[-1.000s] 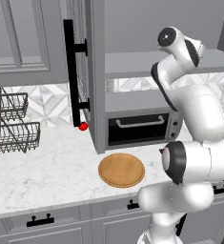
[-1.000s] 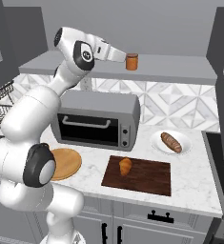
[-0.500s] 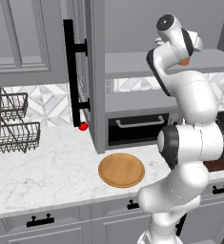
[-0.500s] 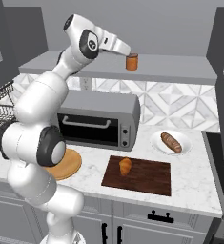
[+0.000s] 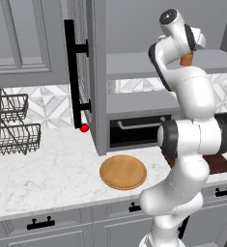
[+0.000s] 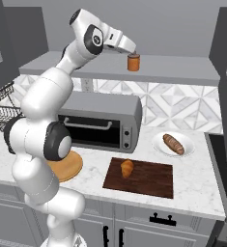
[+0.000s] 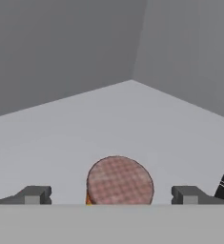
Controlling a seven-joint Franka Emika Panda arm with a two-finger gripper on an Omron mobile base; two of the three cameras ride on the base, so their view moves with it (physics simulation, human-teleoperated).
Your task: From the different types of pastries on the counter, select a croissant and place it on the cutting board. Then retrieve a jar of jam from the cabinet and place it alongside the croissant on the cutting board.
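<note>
The jar of jam (image 6: 133,62), orange-brown with a darker lid, stands on the grey shelf (image 6: 173,72) of the open cabinet. My gripper (image 6: 132,51) hovers just above its lid and is open. In the hand view the round lid (image 7: 120,181) lies between the two spread fingertips (image 7: 35,194), touching neither. From the left, the jar (image 5: 186,60) peeks out behind my wrist. The croissant (image 6: 127,168) rests on the left part of the dark cutting board (image 6: 148,179). On a white plate lies the long loaf-shaped pastry (image 6: 174,144).
A grey toaster oven (image 6: 100,120) stands under the shelf. A round tan board (image 5: 123,171) lies in front of it. The cabinet door with its black bar handle (image 5: 69,72) stands open to the left. A wire dish rack (image 5: 8,125) sits at far left.
The arm has risen, bringing the open gripper from beside the jar to just over it. Jar, croissant and loaf have not moved.
</note>
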